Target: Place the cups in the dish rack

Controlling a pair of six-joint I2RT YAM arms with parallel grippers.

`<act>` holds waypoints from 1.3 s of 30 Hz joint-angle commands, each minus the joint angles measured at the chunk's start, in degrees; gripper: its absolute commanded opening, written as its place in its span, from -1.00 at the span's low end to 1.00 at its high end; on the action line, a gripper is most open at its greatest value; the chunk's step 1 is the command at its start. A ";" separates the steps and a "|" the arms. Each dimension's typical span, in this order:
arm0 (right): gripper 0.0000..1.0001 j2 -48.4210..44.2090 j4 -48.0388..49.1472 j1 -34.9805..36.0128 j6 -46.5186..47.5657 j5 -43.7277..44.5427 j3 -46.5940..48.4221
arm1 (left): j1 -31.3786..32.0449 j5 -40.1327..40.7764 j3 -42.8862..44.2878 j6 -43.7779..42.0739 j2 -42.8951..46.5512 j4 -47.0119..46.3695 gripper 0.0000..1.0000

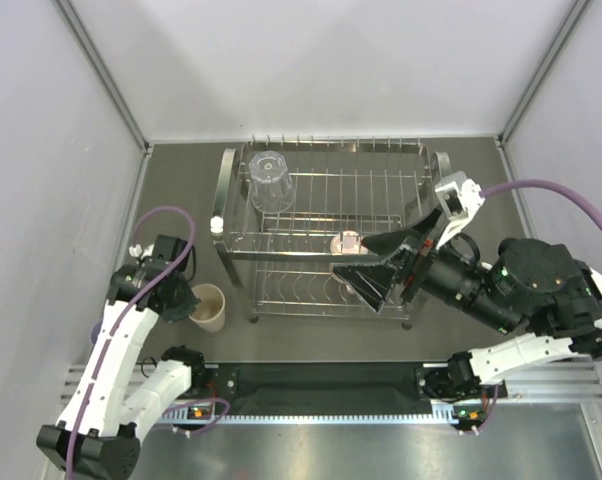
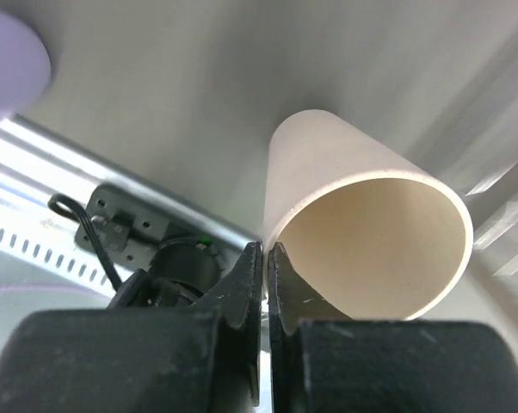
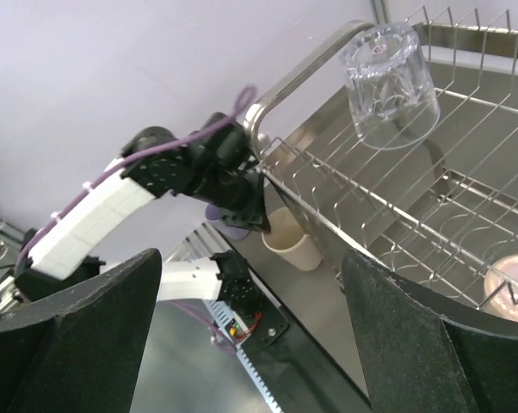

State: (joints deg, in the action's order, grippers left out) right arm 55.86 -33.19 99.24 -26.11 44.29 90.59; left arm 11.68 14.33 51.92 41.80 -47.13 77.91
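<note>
The tall beige tumbler [image 1: 209, 306] [image 2: 362, 215] [image 3: 293, 243] is being lifted upright off the dark table, left of the dish rack [image 1: 321, 150] [image 3: 302, 73]. My left gripper [image 1: 187, 298] [image 2: 265, 251] is shut on its rim, one finger inside the wall and one outside. A clear glass [image 1: 269, 180] [image 3: 390, 86] sits upside down on the rack's upper tier. A pink mug [image 1: 350, 241] [image 3: 510, 280] is in the rack near my right gripper [image 1: 366, 280] [image 3: 250, 267]. That gripper hangs open over the rack's lower tier, holding nothing.
A lavender tumbler [image 2: 9, 60] [image 3: 229, 229] shows partly behind the left wrist, hidden in the top view by the arm. The metal rail with both arm bases [image 1: 321, 385] runs along the near edge. Grey walls close in both sides and the back.
</note>
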 commanded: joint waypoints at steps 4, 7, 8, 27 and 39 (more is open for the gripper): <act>0.66 9.35 -8.73 -9.32 1.58 -10.08 12.76 | 0.09 6.50 19.25 3.20 0.20 8.58 -1.00; 0.65 13.04 -9.26 -13.10 2.55 -16.51 16.54 | 0.01 7.21 28.83 3.90 -1.20 8.66 -1.00; 0.65 14.36 -9.26 -13.98 2.73 -19.48 18.21 | 0.01 7.21 32.94 3.90 -2.16 8.66 -1.00; 0.70 15.51 -10.58 -25.76 0.62 -31.81 21.21 | 0.01 -0.76 65.42 -7.44 -7.28 -22.94 -1.00; 0.94 16.48 -4.00 -35.77 -9.65 -43.67 22.62 | 0.01 -38.31 48.03 3.87 -2.18 -64.66 -1.00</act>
State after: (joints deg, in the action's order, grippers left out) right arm 72.93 -43.11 66.48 -31.16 5.13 111.15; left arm 11.68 -11.73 104.20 39.92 -49.65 31.05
